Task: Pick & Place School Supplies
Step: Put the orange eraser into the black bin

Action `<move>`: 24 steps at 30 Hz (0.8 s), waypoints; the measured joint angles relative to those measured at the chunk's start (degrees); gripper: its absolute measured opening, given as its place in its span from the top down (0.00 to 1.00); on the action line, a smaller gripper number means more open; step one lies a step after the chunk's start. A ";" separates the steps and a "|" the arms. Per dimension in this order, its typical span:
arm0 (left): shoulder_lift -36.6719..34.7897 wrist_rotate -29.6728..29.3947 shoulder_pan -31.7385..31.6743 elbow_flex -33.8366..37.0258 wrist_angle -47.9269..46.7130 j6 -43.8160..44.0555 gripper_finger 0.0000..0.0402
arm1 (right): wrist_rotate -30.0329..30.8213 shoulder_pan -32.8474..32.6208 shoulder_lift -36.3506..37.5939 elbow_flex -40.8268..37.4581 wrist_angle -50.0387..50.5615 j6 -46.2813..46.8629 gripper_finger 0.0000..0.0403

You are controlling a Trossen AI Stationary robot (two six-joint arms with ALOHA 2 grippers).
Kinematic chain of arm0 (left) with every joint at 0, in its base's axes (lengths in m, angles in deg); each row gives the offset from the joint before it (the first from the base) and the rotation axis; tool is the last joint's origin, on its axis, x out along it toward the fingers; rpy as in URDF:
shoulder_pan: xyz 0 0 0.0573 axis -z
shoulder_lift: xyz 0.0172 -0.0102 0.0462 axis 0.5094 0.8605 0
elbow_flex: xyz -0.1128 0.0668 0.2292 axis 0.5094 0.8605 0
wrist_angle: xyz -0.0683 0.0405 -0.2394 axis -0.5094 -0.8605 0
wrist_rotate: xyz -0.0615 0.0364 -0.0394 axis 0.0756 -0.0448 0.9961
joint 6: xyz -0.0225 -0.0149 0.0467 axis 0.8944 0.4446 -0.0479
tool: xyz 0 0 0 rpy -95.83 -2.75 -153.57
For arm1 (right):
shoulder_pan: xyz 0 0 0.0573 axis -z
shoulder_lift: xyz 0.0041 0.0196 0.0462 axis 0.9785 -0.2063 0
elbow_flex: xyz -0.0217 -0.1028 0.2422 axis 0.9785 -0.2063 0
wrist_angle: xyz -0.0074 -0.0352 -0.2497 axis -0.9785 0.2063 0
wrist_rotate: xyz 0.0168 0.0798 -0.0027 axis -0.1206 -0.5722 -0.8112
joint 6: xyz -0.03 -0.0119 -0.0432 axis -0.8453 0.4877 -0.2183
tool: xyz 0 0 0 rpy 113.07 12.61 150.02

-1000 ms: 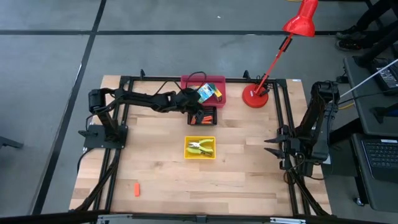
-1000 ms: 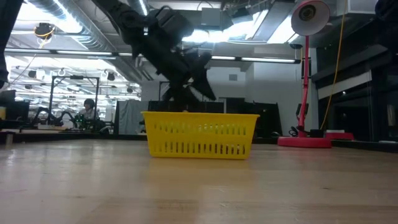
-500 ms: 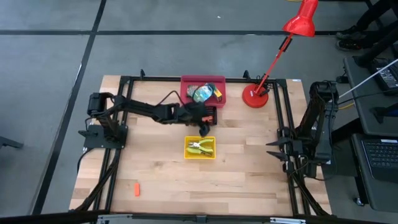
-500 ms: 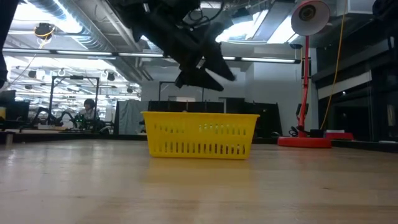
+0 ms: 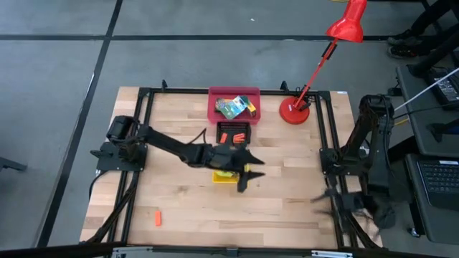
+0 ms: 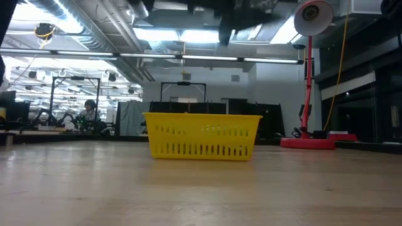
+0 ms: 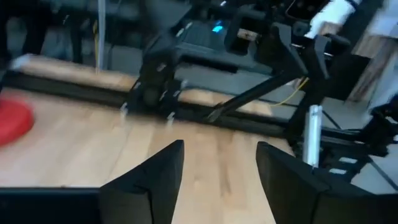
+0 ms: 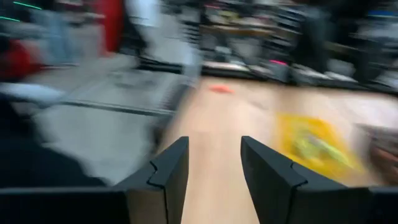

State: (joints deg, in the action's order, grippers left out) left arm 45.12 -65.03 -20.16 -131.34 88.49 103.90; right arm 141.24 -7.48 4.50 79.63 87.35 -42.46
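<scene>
Having left the black tray [image 5: 213, 95], where orange-red pieces now lie, the left gripper [image 5: 247, 172] swings out past the yellow tray [image 5: 218, 176], fingers spread wide and empty. One orange-red piece [image 5: 155, 217] waits near the table's front. The right gripper [image 5: 331, 198], open and empty, moves at the table's edge.

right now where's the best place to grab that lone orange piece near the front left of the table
The orange piece lies flat and alone on the bare wood, its long side running roughly front to back. Best taken from straight above, probably fingers closing across its short width at the middle. The left gripper, open over the yellow tray, is nearer.
</scene>
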 joint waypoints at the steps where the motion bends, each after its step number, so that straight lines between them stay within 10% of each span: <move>1: 0.02 -0.86 0.91 -0.86 0.06 -1.44 0.51 | -3.70 0.89 0.00 0.19 -8.22 -7.79 0.63; 6: -1.10 -6.83 4.78 -1.29 -1.43 -3.22 0.52 | -27.03 12.13 -1.30 -0.17 -32.41 -35.77 0.63; 17: -4.52 -35.65 15.26 -1.24 -15.85 -3.29 0.51 | -77.80 55.34 3.57 -1.60 -26.79 -46.48 0.63; 24: -9.99 -42.22 16.43 -1.21 -29.21 -2.57 0.51 | -85.84 71.65 18.00 -12.23 -28.40 -50.35 0.63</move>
State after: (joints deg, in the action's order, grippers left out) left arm 35.13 -107.25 -3.73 -132.55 59.28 101.33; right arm 55.41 64.16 22.50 67.40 58.95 -92.81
